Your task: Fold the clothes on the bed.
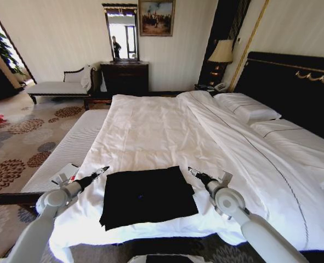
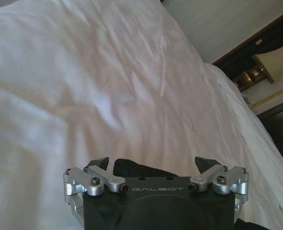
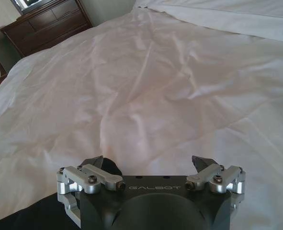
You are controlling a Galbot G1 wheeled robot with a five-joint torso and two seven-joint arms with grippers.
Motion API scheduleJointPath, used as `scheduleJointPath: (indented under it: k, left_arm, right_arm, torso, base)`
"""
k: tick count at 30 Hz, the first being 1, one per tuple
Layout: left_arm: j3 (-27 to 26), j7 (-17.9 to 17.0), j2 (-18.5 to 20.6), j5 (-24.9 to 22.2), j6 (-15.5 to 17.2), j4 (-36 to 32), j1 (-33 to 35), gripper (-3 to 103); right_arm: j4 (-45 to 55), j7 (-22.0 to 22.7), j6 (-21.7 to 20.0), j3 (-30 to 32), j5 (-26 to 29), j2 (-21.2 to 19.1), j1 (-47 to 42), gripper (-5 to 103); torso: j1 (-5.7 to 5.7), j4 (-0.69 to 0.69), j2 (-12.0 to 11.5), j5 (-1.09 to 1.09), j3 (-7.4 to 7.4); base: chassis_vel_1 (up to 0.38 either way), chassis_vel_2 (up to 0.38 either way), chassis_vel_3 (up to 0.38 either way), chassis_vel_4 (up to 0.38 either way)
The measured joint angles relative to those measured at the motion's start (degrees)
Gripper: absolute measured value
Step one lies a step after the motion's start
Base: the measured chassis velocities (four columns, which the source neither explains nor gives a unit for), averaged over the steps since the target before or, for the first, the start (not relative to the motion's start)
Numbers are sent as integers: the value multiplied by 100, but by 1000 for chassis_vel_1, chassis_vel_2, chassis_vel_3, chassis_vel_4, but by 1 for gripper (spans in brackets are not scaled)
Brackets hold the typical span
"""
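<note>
Left tool [image 1: 102,170] and right tool [image 1: 192,171], both spread apart, flank the folded shirt [image 1: 147,195] on the bed [image 1: 151,126].
Folding looks nearly finished; any next move needs a fresh edge grip.

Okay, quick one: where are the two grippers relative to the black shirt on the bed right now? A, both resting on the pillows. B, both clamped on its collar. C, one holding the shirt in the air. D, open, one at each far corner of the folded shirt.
D: the black shirt lies folded flat on the bed, with the left gripper and right gripper open at its two far corners.
</note>
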Motion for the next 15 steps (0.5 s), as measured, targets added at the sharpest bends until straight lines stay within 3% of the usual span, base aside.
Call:
scheduleJointPath:
  k: [15]
  left_arm:
    - [176, 21, -497, 352, -57, 360, -71, 102]
  right_arm:
    - [-151, 32, -19, 13, -12, -14, 49, 100]
  torso:
    - [-1, 0, 1, 0, 0]
  base:
    - [0, 0, 0, 0]
